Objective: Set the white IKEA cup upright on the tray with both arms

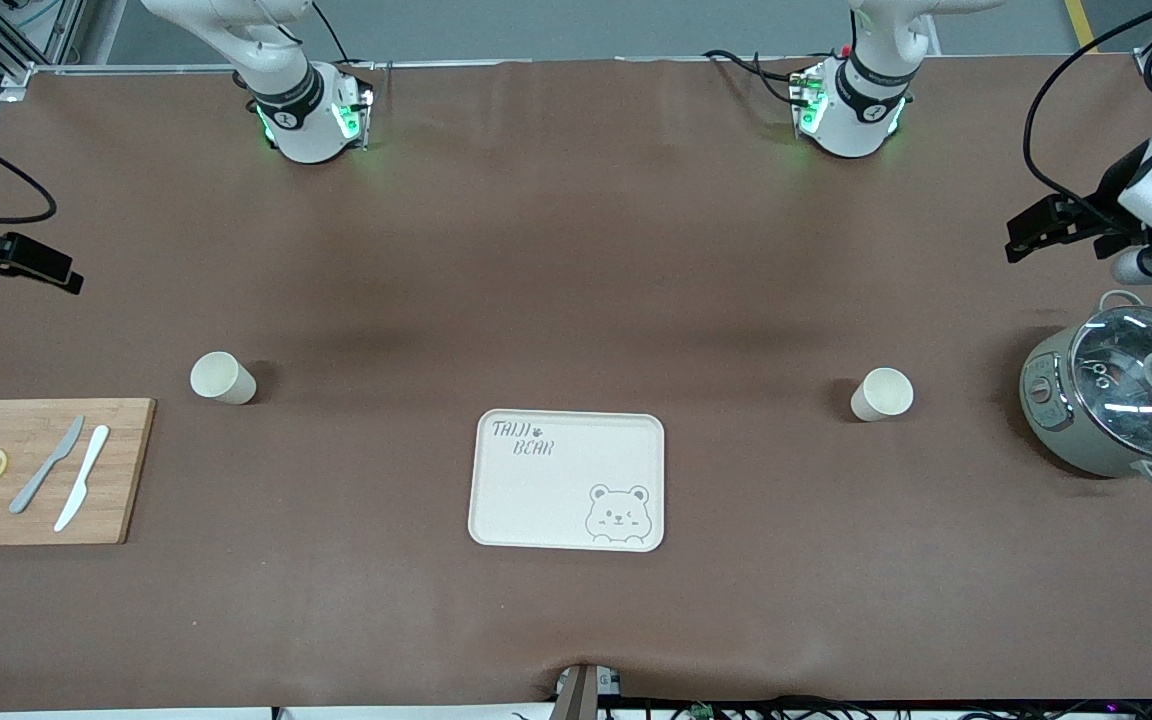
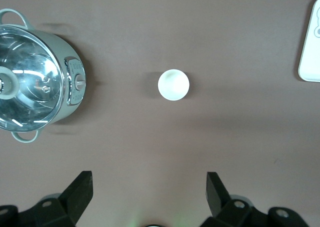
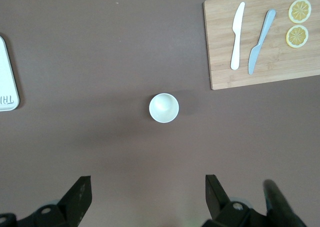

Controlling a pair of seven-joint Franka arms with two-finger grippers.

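Evidently nothing is done yet: the tray (image 1: 567,480) lies bare at mid-table, nearest the front camera. One white cup (image 1: 882,394) stands upright toward the left arm's end, beside the rice cooker (image 1: 1121,400); another cup (image 1: 222,378) stands toward the right arm's end, near the cutting board (image 1: 36,470). The left gripper (image 2: 149,197) and right gripper (image 3: 147,199) hover above the table, jaws wide, empty.

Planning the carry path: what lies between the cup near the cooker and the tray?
Nothing: the front view shows only bare brown table between that cup and the tray.
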